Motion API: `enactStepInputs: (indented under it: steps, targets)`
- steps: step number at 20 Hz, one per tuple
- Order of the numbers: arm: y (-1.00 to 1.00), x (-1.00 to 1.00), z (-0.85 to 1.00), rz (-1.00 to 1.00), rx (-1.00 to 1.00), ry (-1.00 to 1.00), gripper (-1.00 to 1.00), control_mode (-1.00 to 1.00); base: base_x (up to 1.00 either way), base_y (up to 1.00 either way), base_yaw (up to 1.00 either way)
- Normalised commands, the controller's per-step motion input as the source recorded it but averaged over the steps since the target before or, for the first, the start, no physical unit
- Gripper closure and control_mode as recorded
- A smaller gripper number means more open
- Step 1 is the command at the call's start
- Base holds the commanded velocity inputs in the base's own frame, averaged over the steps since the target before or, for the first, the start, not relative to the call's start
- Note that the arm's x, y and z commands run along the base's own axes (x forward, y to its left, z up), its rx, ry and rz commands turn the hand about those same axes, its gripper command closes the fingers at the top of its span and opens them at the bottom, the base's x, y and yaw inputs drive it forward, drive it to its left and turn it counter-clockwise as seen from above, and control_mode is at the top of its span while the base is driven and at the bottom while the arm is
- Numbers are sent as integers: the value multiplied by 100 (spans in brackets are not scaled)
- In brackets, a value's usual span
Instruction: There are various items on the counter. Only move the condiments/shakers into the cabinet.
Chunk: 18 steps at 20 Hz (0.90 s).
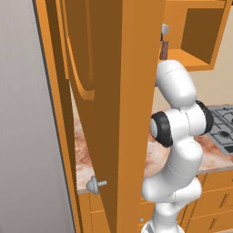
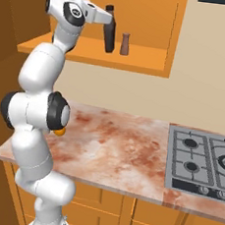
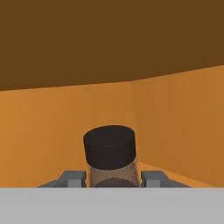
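My gripper (image 2: 109, 16) is raised inside the open orange cabinet (image 2: 140, 63) and is shut on the dark bottle (image 2: 109, 35) near its cap. The bottle stands upright with its base at about shelf level. Just right of it, the small brown shaker (image 2: 124, 44) stands on the shelf, apart from the bottle. In the hand view the bottle's dark cap (image 3: 108, 146) and brownish body sit between my two fingertips (image 3: 76, 178), with the cabinet's back corner behind. A brown condiment (image 1: 164, 49) peeks past the door edge in the left base view; I cannot tell which one.
The tall cabinet door (image 1: 118, 91) stands open, close to my arm on its left. Below lies the marbled counter (image 2: 111, 144), with a small orange item (image 2: 59, 130) behind my elbow. A grey gas hob (image 2: 203, 162) is at the right, above orange drawers (image 2: 98, 207).
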Motion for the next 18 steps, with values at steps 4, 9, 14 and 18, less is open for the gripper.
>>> enactStepInputs:
  steps: [4,9,14,18]
  targets:
    - [0,0,0,0,0,0,-100,-100,0,0,0]
    - [0,0,0,0,0,0,-100,-100,0,0,0]
    - [0,-37,0,0,0,-5,-100,-100,0,0,0]
    - [1,-89,-1,4,-1,-12,-100,-100,0,0,0]
